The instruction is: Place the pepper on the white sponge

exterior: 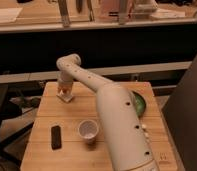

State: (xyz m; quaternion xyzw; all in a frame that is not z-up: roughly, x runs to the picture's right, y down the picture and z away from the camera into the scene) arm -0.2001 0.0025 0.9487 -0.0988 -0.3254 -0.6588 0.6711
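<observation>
My white arm reaches from the lower right across the wooden table (67, 117) to its far left corner. My gripper (65, 89) points down there, right over a white sponge (65, 97) lying near the table's back left edge. Something small and orange-yellow, seemingly the pepper (64, 91), shows at the gripper's tip just above the sponge. The arm hides much of the table's right side.
A white paper cup (88, 130) stands upright at the table's middle front. A black rectangular object (56, 136) lies at the front left. A green bowl (139, 103) sits at the right, partly behind my arm. A dark counter runs behind the table.
</observation>
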